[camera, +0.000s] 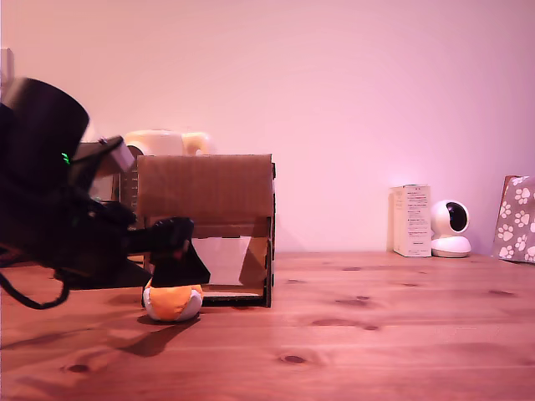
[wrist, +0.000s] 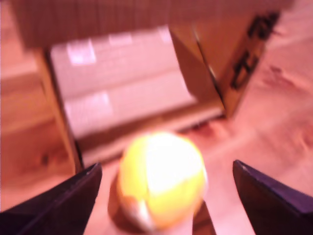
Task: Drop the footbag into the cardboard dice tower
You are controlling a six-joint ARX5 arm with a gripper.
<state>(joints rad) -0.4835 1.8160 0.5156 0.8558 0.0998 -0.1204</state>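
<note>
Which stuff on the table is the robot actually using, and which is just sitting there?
For the job:
- the footbag, on the table in front of the tower's opening
- the cardboard dice tower
- the end effector, open, fingers either side of the footbag

Just lying about:
- the white box
- the small white camera
- the paw-print box

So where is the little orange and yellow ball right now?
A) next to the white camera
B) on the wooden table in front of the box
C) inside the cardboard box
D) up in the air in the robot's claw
B: the footbag sits on the table just before the cardboard dice tower's lower opening, with the gripper open, a finger on either side.
</note>
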